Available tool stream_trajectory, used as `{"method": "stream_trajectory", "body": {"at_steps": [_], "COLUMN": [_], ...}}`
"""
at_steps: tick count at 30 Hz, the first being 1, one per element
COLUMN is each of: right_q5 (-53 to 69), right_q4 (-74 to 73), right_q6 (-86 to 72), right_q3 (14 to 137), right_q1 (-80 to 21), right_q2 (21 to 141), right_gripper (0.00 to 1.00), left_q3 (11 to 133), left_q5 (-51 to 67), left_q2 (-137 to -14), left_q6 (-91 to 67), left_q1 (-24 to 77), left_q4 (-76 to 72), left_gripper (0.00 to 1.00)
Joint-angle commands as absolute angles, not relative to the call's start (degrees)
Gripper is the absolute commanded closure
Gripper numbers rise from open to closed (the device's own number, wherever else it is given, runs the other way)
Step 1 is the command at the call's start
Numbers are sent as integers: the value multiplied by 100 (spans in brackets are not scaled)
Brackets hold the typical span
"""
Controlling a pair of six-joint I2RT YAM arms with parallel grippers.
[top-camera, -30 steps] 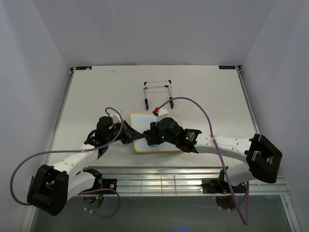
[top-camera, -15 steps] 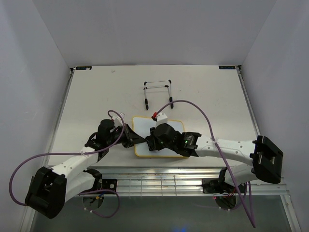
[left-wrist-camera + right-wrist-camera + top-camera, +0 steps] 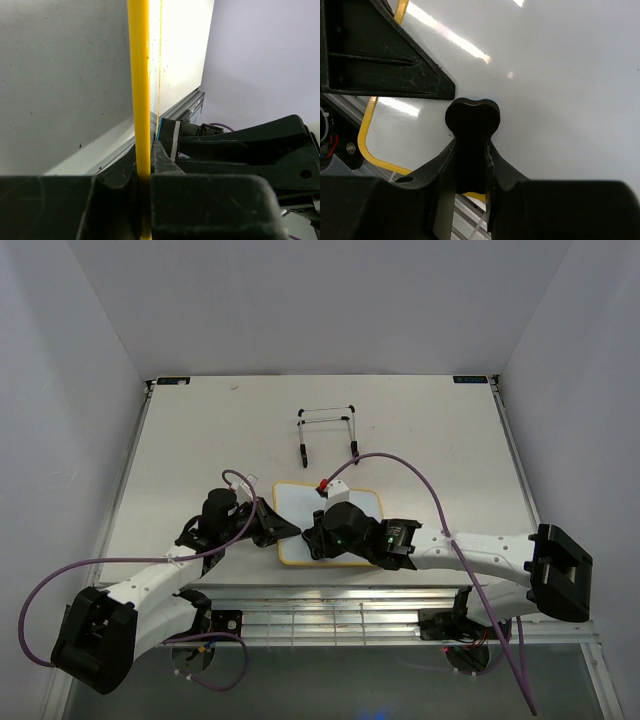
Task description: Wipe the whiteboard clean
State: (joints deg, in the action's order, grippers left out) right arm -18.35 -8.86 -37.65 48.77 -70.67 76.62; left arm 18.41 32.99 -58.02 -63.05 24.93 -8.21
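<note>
The whiteboard (image 3: 300,502) is held up off the bench (image 3: 200,440) by the left gripper, near the front edge and just this side of the thin wire stand (image 3: 327,412), which stands apart from it. The left gripper (image 3: 283,529) comes in from the board's left side. In the left wrist view its fingers are clamped on the yellow frame (image 3: 138,75), which runs straight up from between them.

The right gripper (image 3: 312,533) reaches over the board from the right. It is closed around a small black bone-shaped eraser (image 3: 471,117), whose rounded end rests on the white surface (image 3: 545,75) near the lower-left corner of the frame (image 3: 367,135). A finger of the left gripper (image 3: 380,60) lies just beside the eraser.

The white surface that shows is clean, with only glare streaks on it. The right arm covers much of the board from above, so I cannot tell whether any writing lies beneath it.
</note>
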Motion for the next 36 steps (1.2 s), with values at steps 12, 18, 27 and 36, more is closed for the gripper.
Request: {"method": "stream_trajectory", "body": {"at_steps": [12, 18, 27, 36], "right_q5": [-370, 701, 28, -923], "right_q4": [-501, 482, -542, -1943], "right_q6": [-2980, -2497, -2706, -2918], "right_q3": [5423, 4510, 3358, 3208], "right_q1": [-7409, -7418, -6471, -4896], "right_q2": [8288, 7674, 5416, 5666], "right_gripper": [92, 92, 92, 92], "left_q3": [1881, 1898, 1863, 1872], "left_q5": [2698, 2689, 2628, 2610], "left_q2": [-5669, -5625, -5695, -5757], "left_q6": [-6135, -6108, -6082, -6126], "left_q1": [2443, 2443, 2443, 2443], "left_q4": [-1327, -1318, -1310, -1310], "left_gripper": [100, 100, 100, 100]}}
